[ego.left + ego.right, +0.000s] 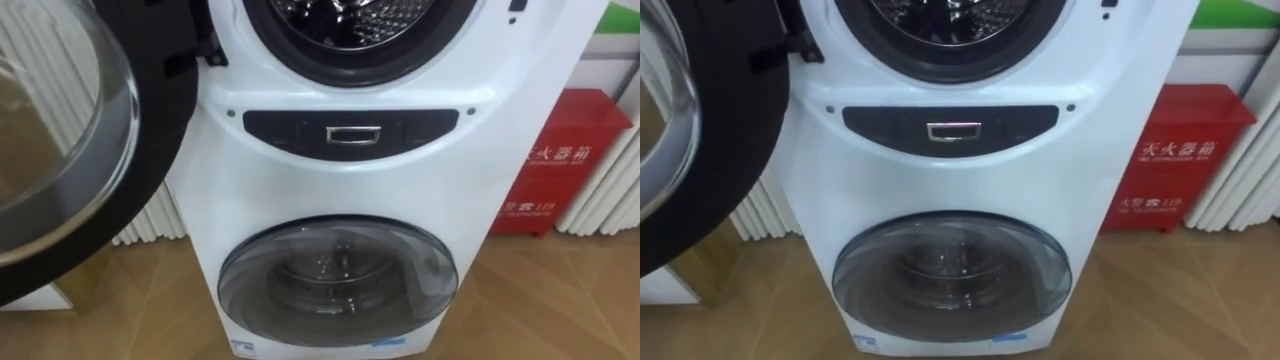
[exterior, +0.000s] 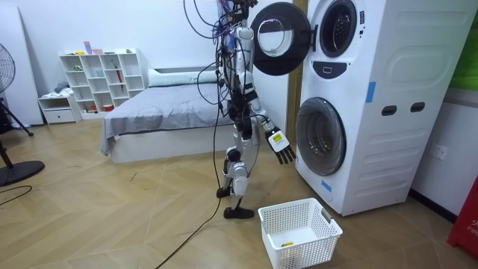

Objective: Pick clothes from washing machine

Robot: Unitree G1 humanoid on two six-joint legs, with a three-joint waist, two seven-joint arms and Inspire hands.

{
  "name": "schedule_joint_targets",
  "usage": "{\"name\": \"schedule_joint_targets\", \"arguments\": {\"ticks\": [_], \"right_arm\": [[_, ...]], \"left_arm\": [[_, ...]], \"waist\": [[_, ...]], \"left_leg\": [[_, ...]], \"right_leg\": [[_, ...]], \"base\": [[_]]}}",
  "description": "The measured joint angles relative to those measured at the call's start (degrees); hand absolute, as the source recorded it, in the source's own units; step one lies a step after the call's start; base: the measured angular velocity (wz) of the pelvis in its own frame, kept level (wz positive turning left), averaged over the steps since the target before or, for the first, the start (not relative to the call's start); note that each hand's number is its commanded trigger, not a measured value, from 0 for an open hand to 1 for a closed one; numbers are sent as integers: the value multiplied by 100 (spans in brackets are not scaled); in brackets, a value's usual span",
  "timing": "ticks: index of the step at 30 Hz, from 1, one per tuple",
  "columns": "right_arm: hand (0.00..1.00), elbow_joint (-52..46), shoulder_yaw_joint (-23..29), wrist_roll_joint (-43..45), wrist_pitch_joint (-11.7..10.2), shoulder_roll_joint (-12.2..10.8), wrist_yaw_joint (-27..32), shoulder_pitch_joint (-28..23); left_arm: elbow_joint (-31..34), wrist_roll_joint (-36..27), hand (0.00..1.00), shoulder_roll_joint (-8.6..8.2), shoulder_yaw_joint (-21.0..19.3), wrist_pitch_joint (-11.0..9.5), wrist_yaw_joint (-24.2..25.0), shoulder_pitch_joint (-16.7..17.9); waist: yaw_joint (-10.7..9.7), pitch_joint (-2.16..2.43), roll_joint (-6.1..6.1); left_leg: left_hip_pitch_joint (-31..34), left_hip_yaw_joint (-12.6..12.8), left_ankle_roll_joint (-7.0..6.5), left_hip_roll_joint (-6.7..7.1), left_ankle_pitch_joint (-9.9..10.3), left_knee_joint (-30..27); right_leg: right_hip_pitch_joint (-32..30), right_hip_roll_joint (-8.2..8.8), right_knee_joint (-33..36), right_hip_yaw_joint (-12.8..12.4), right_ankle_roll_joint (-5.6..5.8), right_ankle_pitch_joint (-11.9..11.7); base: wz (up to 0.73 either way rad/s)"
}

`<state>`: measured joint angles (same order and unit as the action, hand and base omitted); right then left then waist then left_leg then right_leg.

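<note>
A slim frame of white shells and black joints is seen in the room view. The right hand [image 2: 284, 152] is made up of black fingers, and a small white and yellow tag is fixed at its back. Above the hand, the forearm is cased in white. Higher still, the chest and head are wrapped in a tangle of dark, blue and red cables. Below the hand, white shins are ended by black feet, and a dark cable is trailed behind them.

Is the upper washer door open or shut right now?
Open. The upper door is swung out to the robot's left, leaving the drum opening uncovered.
</note>
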<state>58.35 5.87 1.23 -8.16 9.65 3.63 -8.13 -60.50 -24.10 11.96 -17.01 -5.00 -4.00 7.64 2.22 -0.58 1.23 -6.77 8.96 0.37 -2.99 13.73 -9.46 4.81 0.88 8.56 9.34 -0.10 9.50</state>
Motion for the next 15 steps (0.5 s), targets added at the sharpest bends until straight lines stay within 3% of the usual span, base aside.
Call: {"name": "schedule_joint_targets", "arguments": {"ticks": [3, 5, 8, 9, 11, 15], "right_arm": [[0, -205, 291, 243, -19, 66, 0, -29], [0, -333, 359, 590, -61, 153, -8, -80], [0, -577, 449, 581, -63, 232, 18, -325], [0, -588, 449, 581, -61, 247, 18, -333], [0, -687, 494, 609, -60, 266, 29, -349], [0, -805, 499, 599, -42, 366, 42, -455]], "left_arm": [[383, -276, 0, 356, -314, -43, 9, -198], [614, -288, 0, 709, -338, -112, 60, -287], [1404, -348, 0, 963, -482, -140, 84, -362], [1452, -358, 0, 1021, -527, -151, 86, -417], [1459, -463, 0, 1291, -593, -154, 95, -624], [1576, -516, 0, 1546, -705, -118, 113, -718]], "waist": [[27, 36, 130], [-24, 63, 210], [11, 71, 223], [43, 71, 223], [93, 77, 246], [119, 91, 340]], "left_leg": [[-6, 3, 0, 13, 0, 1], [-22, -43, 0, 23, 0, 2], [-34, -119, -1, 33, -1, 8], [-33, -117, -1, 34, -1, 8], [9, -115, -1, 36, 0, 3], [22, -115, -1, 40, 0, -6]], "right_leg": [[-5, 8, 1, 3, 0, 0], [17, 15, -1, 26, 1, 1], [24, 19, 11, 15, 2, 1], [21, 18, 11, 6, 2, 1], [-2, 14, 11, -7, 10, -3], [-23, 13, 12, -34, 23, -11]], "base": [[-4], [0], [5], [-9], [-9], [-1]]}}
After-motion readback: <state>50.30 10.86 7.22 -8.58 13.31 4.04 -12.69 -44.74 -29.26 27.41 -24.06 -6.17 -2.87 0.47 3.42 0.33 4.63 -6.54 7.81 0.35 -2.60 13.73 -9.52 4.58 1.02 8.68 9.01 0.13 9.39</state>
